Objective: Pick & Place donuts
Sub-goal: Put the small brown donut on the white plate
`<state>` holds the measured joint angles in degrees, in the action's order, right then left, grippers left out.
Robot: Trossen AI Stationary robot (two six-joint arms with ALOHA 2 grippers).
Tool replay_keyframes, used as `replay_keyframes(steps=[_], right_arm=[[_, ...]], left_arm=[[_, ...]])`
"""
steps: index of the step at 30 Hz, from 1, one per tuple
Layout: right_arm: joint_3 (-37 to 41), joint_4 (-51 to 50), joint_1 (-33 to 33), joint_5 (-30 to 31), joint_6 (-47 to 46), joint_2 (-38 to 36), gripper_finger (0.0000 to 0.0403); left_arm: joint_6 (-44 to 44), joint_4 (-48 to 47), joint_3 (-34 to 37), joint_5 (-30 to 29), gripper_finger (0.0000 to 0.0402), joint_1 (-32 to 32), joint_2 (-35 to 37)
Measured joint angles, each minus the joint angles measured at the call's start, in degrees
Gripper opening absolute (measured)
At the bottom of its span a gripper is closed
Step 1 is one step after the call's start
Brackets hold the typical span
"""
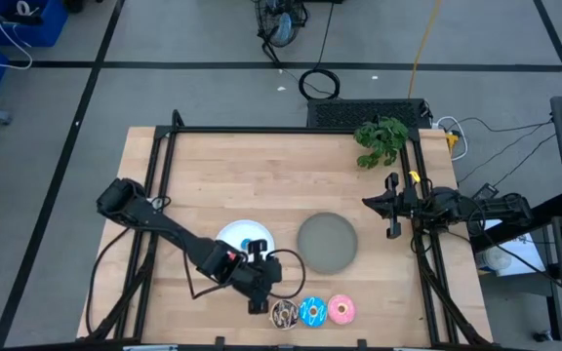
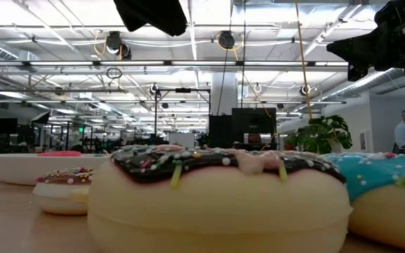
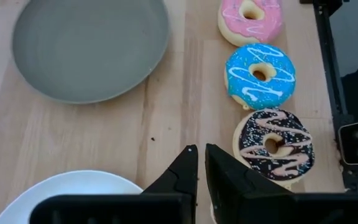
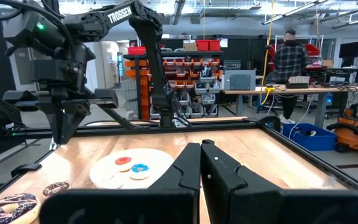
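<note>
Three larger donuts lie in a row near the table's near edge: dark brown with sprinkles [image 1: 284, 312] [image 3: 275, 146], blue [image 1: 312, 311] [image 3: 260, 74] and pink [image 1: 341, 309] [image 3: 250, 18]. My left gripper [image 1: 258, 294] [image 3: 201, 149] hangs shut and empty above the wood, just left of the dark brown donut. A tiny red donut [image 4: 123, 162] and a tiny blue one [image 4: 139, 168] lie on the white plate [image 1: 232, 234]. A tiny brown donut [image 2: 62, 186] [image 4: 56, 188] rests on the table beside the dark brown one. My right gripper [image 1: 392, 219] [image 4: 201, 144] waits shut at the table's right edge.
The grey plate [image 1: 327, 242] [image 3: 89, 46] lies right of the white plate, with nothing on it. A green plant [image 1: 381, 139] stands at the far right corner. A black frame rail [image 1: 427, 263] borders the table. A person [image 4: 289, 53] stands in the room beyond.
</note>
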<state>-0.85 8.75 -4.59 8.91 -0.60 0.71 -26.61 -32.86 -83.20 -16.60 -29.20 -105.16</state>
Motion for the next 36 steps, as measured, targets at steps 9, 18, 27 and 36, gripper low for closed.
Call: replay_keyframes(steps=[9,18,27,36], right_arm=[[0.0,0.0,0.0,0.0,0.0,0.0,0.0],[0.0,0.3,0.0,0.0,0.0,0.0,0.0],[0.0,0.4,0.0,0.0,-0.1,0.0,0.0],[0.0,0.4,0.0,0.0,-0.1,0.0,0.0]], left_arm=[[0.7,0.1,0.0,0.5,0.0037,0.0,0.0],[3.9,5.1,0.0,4.1,0.0037,-1.7,-3.0],[5.6,6.5,0.0,4.8,0.0037,-2.6,-5.1],[2.1,0.8,-3.9,6.4,0.0037,-3.0,-5.1]])
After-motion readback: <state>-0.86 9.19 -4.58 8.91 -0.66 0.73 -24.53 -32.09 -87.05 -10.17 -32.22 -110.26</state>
